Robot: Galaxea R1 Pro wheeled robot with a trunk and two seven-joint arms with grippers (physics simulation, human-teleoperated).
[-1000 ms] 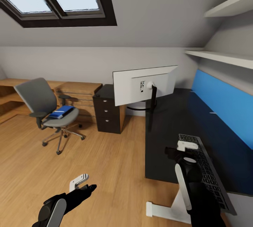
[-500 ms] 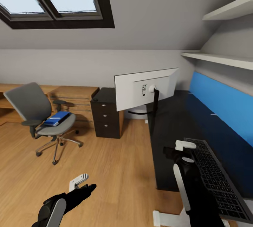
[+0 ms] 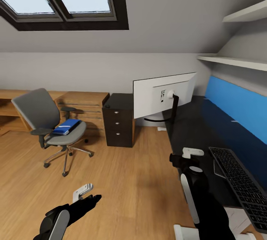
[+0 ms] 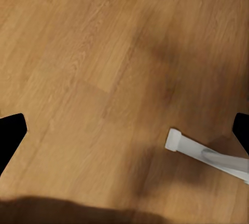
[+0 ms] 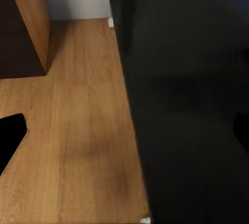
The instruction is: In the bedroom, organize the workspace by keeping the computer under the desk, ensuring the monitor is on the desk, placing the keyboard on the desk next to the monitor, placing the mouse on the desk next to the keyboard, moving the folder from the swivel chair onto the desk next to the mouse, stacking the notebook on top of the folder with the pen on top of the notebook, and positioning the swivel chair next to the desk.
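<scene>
The monitor [image 3: 163, 97] stands on the black desk [image 3: 193, 128] with its pale back toward me. Near the desk's front right edge lies the dark keyboard [image 3: 241, 184]. Across the room at the left, the grey swivel chair [image 3: 40, 110] carries the blue folder [image 3: 66, 127] on its seat. My left gripper [image 3: 89, 194] hangs open over the wood floor, empty. My right gripper [image 3: 184, 156] hovers open and empty at the desk's near edge. In the right wrist view the desk top [image 5: 192, 105] borders the floor.
A dark drawer cabinet [image 3: 119, 124] stands between chair and desk, with low oak shelving [image 3: 85, 104] behind the chair. A blue panel [image 3: 237, 110] and wall shelves [image 3: 233, 61] back the desk. A white desk foot [image 4: 179, 140] rests on the floor to the right of my left gripper.
The whole picture has shifted, so the camera has moved: the keyboard now sits farther right and lower. Both arms keep the same pose, grippers still open.
</scene>
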